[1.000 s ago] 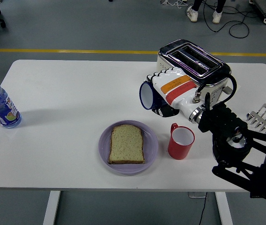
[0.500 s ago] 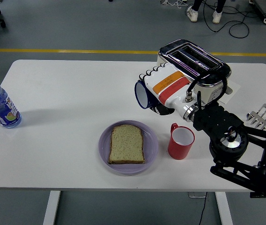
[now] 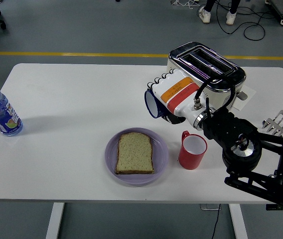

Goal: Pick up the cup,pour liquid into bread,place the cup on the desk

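Right hand (image 3: 169,97), raised slightly, grasps blue cup (image 3: 153,103) sideways; bottle (image 3: 0,112) label seems unreadable.

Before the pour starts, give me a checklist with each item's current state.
1. Blue cup gripped by right hand: ok.
2. Cup mouth over the bread: not ok, it sits up and to the right of the plate.
3. Bread flat on the plate: ok.
4. Red cup clear of the plate: ok, standing beside it.
5. Liquid in the blue cup: cannot tell.
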Controlling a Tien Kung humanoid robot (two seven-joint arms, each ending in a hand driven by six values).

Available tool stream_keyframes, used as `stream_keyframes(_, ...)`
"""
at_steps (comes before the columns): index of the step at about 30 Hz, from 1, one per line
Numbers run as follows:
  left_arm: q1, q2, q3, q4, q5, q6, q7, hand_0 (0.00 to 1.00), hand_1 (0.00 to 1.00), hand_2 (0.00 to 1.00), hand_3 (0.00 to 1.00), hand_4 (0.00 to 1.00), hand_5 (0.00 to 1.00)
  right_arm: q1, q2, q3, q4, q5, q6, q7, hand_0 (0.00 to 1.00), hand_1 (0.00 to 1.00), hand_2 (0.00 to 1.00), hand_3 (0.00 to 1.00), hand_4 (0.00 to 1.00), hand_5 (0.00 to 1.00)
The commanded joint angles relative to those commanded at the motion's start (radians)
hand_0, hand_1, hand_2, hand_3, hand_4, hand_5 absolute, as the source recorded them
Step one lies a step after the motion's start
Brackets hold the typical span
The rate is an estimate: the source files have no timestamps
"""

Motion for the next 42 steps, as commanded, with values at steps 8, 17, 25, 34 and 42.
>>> stream_keyframes(8, 0.001, 0.0, -0.001, 0.0, 0.002, 0.001, 0.0, 0.633, 0.637, 0.648, 0.502, 0.242, 0.863, -0.001, 0.002, 0.0, 0.002, 0.0, -0.009, -0.002, 0.409, 0.454, 0.584, 0.553, 0.728, 0.002)
stream_keyframes(17, 0.001, 0.0, -0.003, 0.0, 0.006, 0.001, 0.0, 0.633, 0.639, 0.65, 0.503, 0.242, 0.864, -0.04, 0.016, 0.051, -0.012, 0.015, -0.11, 0.014, 0.416, 0.459, 0.587, 0.553, 0.722, 0.002)
stream_keyframes(25, 0.004, -0.001, -0.005, 0.001, 0.009, 0.0, -0.001, 0.634, 0.639, 0.65, 0.503, 0.241, 0.864, -0.112, 0.012, 0.11, -0.007, 0.162, -0.286, 0.007, 0.425, 0.463, 0.59, 0.552, 0.72, 0.002)
stream_keyframes(34, 0.009, -0.001, -0.003, 0.001, 0.012, 0.0, -0.001, 0.632, 0.639, 0.65, 0.503, 0.239, 0.861, -0.207, -0.005, 0.204, 0.034, 0.48, -0.482, 0.013, 0.428, 0.465, 0.59, 0.552, 0.718, 0.002)
stream_keyframes(42, 0.012, 0.0, 0.0, 0.001, 0.015, 0.0, 0.0, 0.633, 0.639, 0.65, 0.504, 0.238, 0.858, -0.332, -0.018, 0.359, 0.11, 0.71, -0.627, 0.105, 0.437, 0.465, 0.589, 0.553, 0.708, 0.002)
